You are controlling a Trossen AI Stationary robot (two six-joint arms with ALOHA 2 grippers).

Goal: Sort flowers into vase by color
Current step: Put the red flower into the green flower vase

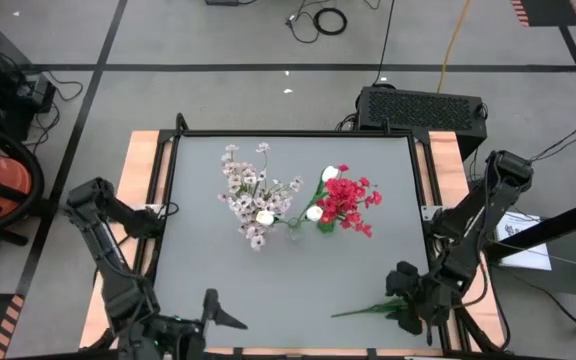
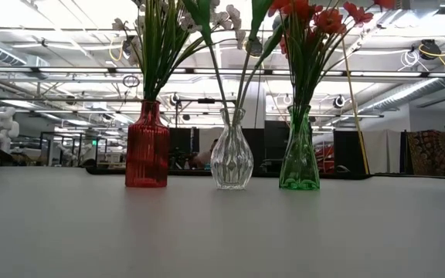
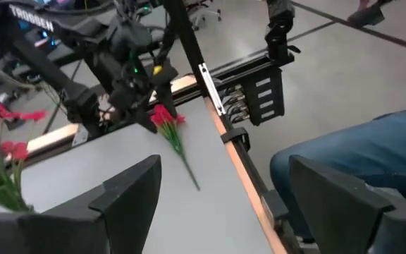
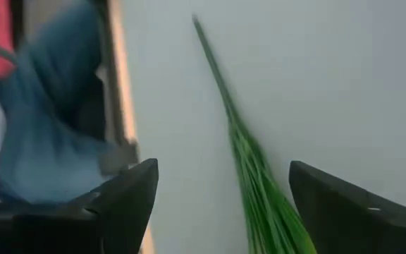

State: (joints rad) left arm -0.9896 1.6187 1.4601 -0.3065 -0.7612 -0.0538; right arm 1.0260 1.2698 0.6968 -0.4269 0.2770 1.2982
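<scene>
Three vases stand in a row mid-table: a red one [image 2: 147, 147] with pinkish-white flowers [image 1: 253, 190], a clear one [image 2: 231, 158] with white buds [image 1: 314, 212], and a green one [image 2: 299, 154] with red flowers [image 1: 350, 198]. A loose red sprig [image 3: 169, 130] lies flat near the table's near right corner, its green stem [image 1: 363, 310] pointing left. My right gripper [image 1: 408, 308] hangs open over its bloom end; the stem [image 4: 235, 127] runs out from under its fingers. They do not touch it. My left gripper [image 1: 220, 312] is open near the near edge, pointing toward the sprig.
A person's leg in jeans [image 3: 358, 155] is just beyond the table's near edge, by the black frame rail [image 3: 220, 116]. A black box [image 1: 420, 105] sits behind the far right corner. Bare tabletop [image 1: 268, 290] lies between the vases and the near edge.
</scene>
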